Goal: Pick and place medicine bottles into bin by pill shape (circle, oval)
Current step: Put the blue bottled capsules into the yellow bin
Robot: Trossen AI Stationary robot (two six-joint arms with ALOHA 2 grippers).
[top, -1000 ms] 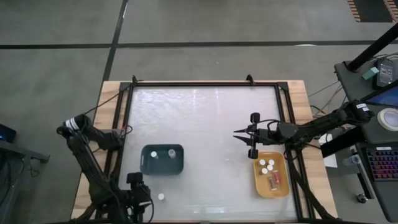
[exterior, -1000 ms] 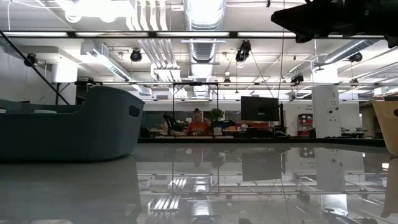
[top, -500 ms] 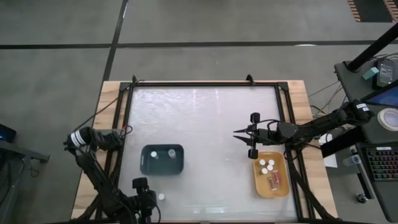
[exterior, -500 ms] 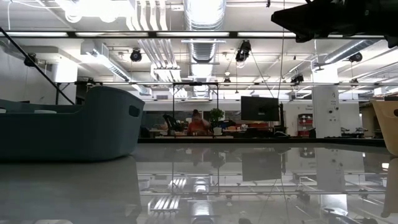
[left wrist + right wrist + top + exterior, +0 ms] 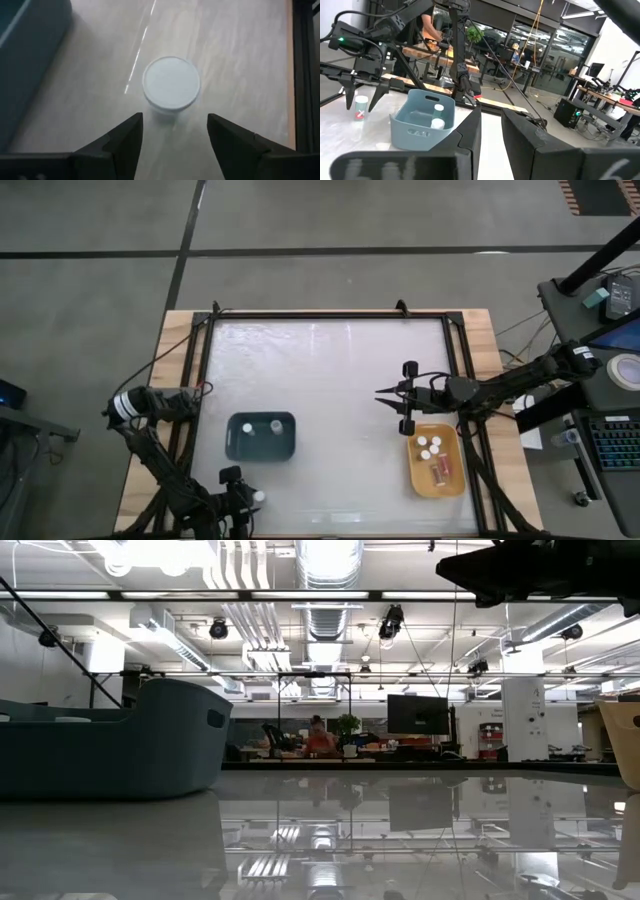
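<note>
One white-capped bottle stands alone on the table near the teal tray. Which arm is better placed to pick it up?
The left arm. Its hand is open, low at the lone bottle, beside the teal tray. The right hand waits far across the table by the yellow-orange tray.

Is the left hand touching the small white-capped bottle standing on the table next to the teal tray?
Apart. In the left wrist view the left hand is open, low beside the small white-capped bottle, with bare table showing between each finger and the cap.

Glossy table (image 5: 330, 370) w/ teal bin (image 5: 261, 437), yellow-orange bin (image 5: 436, 461) & one loose white-capped bottle (image 5: 259, 496) near front edge.
</note>
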